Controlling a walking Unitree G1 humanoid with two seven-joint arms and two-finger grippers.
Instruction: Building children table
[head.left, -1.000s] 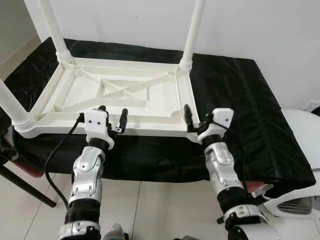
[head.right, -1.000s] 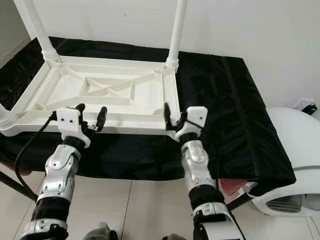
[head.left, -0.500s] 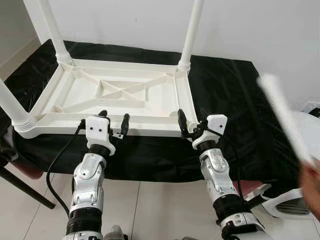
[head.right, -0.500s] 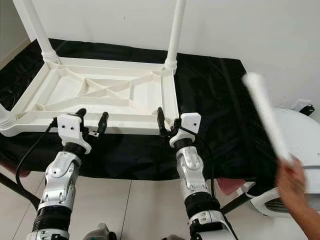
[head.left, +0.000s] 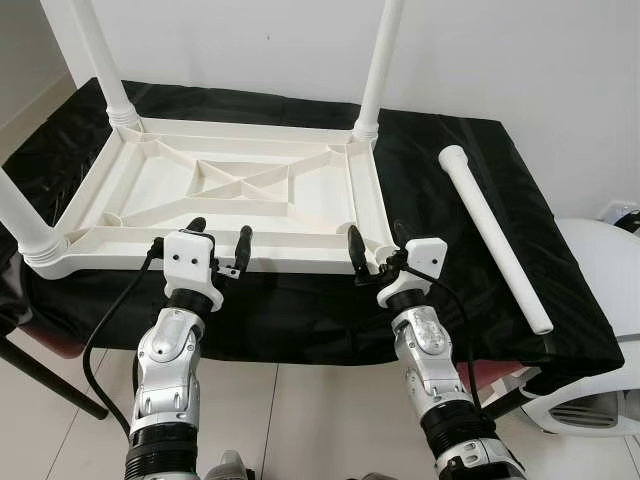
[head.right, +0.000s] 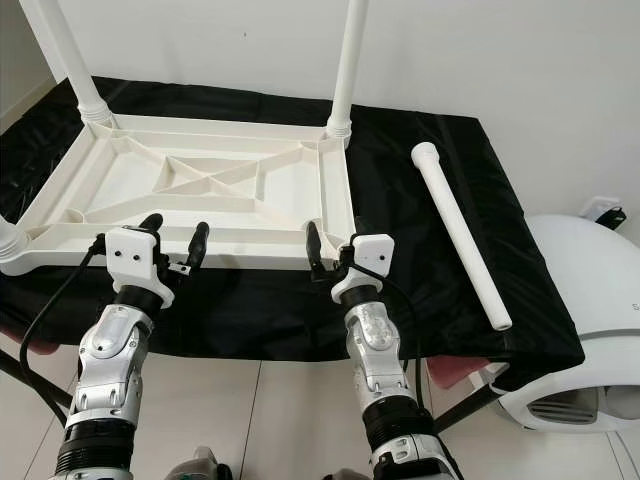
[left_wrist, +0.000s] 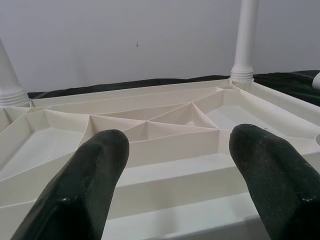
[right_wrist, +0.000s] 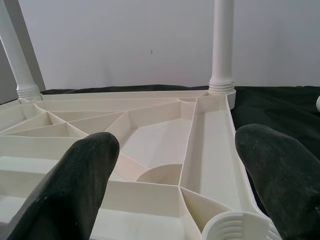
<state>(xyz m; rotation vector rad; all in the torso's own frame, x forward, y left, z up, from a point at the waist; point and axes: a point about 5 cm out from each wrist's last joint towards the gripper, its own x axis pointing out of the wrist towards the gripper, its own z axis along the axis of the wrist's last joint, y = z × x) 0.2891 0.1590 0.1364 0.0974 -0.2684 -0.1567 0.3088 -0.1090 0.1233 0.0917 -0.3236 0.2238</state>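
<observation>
Since the earlier frames, a loose white leg (head.left: 495, 236) has been laid on the black cloth (head.left: 450, 180), where half a second ago it was carried in by a person's hand; the right hand (head.left: 375, 252) has been drawn in toward the near right corner of the upturned table top (head.left: 240, 190).

Nearest the camera, both silver arms are raised toward the near rim of the table top. The left hand (head.left: 220, 243) is held released, its fingers (left_wrist: 90, 175) spread apart just before that rim, nothing being gripped. The right hand is likewise held released, its fingers (right_wrist: 75, 180) parted on either side of the empty corner socket (right_wrist: 235, 225).

Beyond the hands, the ribbed underside of the table top is seen. Well to the right of the right hand, the loose leg lies flat. Farthest off, two fitted legs (head.left: 378, 65) stand upright at the far corners, and a third (head.left: 20, 215) is seen left of the left hand.
</observation>
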